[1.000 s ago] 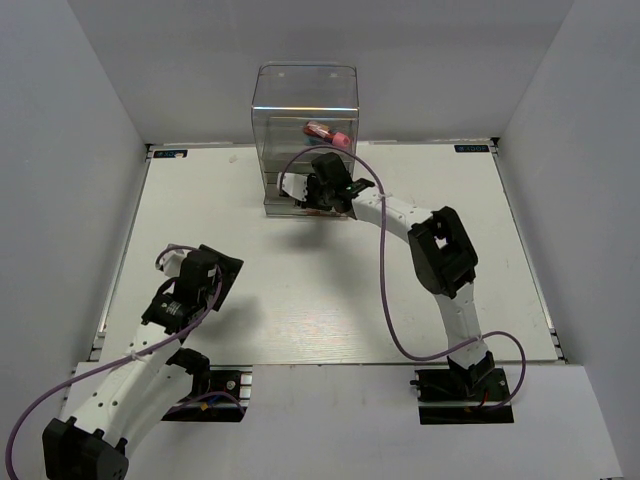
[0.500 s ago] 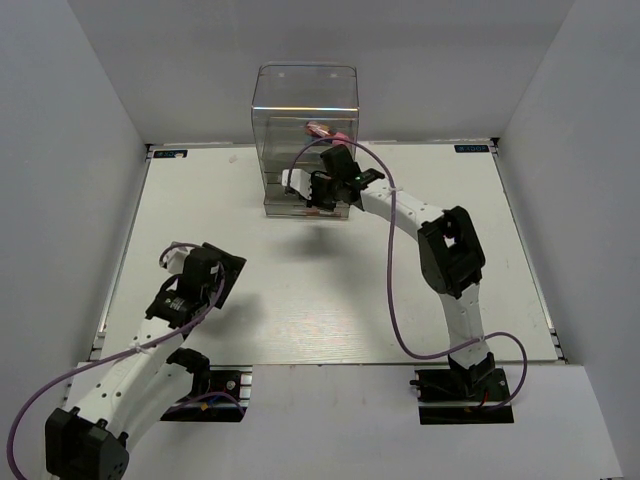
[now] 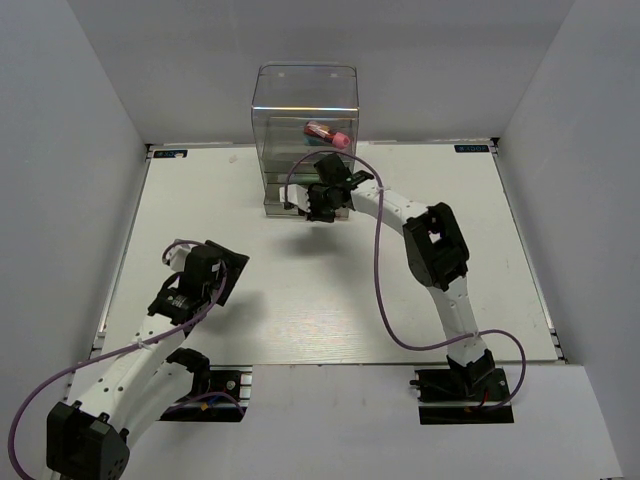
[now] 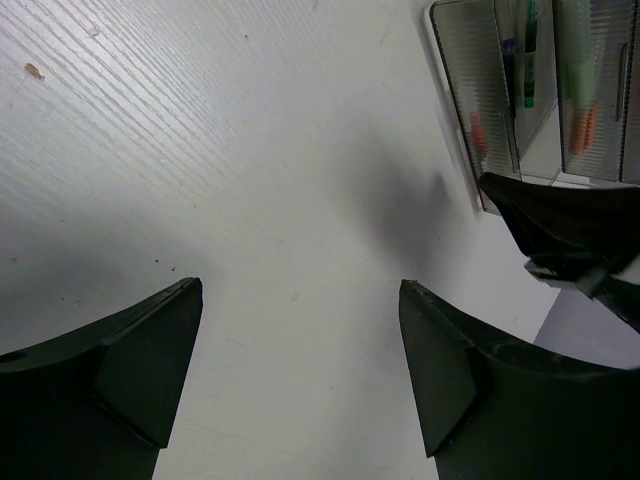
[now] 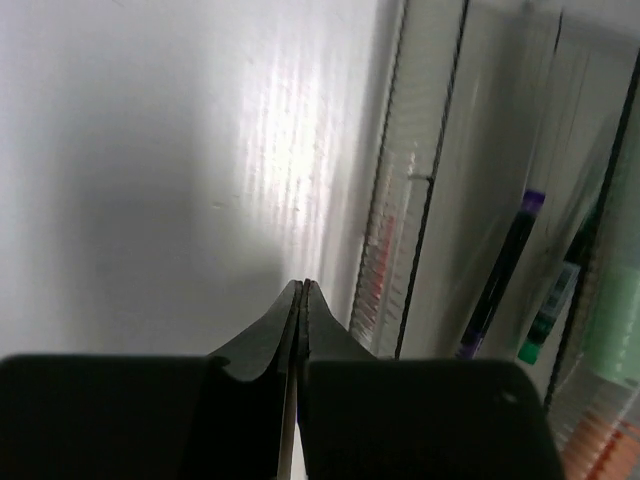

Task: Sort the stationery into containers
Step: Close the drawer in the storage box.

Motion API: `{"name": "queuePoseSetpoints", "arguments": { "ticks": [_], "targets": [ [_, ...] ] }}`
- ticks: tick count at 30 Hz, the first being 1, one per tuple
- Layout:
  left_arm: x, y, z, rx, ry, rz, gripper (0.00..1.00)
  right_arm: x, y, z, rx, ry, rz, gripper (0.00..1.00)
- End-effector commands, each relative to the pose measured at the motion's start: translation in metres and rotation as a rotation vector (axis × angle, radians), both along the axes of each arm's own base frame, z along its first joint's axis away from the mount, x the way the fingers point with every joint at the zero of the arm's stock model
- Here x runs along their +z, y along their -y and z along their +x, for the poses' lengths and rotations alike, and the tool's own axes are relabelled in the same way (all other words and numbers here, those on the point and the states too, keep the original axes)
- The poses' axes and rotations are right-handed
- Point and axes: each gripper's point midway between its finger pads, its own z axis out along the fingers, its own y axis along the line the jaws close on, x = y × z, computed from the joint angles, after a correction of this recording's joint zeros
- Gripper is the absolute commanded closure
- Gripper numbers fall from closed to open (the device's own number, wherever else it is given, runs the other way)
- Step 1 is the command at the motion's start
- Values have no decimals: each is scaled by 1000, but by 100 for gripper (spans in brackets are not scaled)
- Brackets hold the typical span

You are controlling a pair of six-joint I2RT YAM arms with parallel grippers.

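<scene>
Clear plastic drawers, ribbed fronts, on a white tabletop (image 3: 300,300). The left jaws hung spread wide and empty above the tabletop at the near left, well apart from the work. Centre-far stood the drawer cabinet (image 3: 305,95), with the fat red tube (image 3: 327,133) lying in an upper drawer. Lower drawers held a dark pen (image 5: 500,275), a green-tipped pen (image 5: 553,300) and an orange marker (image 4: 585,128). No stationery was seen loose on the tabletop in any view. The right jaws were pressed tight together with nothing between them, tips at the cabinet's lower front beside a drawer edge; contact could not be confirmed. Judged step: nudging a low drawer home with the clenched tips. To do it well, push square to the drawer face, near its middle, and slowly, so the light cabinet neither skids back nor twists. Then lift away clear of the drawer fronts.
</scene>
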Motion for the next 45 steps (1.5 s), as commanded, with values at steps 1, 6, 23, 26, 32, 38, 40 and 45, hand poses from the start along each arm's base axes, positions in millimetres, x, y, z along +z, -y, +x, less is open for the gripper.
{"name": "queuePoseSetpoints", "arguments": {
  "ticks": [1,6,23,26,32,38,40,45],
  "targets": [
    [5,2,3,-12,20,-5,11,5,-1,43,-162,118,-6,100],
    [7,4,4,-19,27,-14,11,0,5,74,-277,207,-18,100],
    [6,8,6,-34,22,-26,11,17,10,126,-434,421,1,100],
    [8,8,6,-34,31,-29,11,18,14,128,-447,433,-4,100],
    [10,10,6,-41,37,-38,11,22,18,125,-455,434,-4,100],
    [20,14,14,-81,105,-26,7,48,-4,29,-253,80,157,76],
    [27,19,17,-121,150,-19,2,81,5,4,-309,31,282,34],
    [47,23,27,-168,236,12,0,117,45,-33,-540,-18,448,10]
  ]
}}
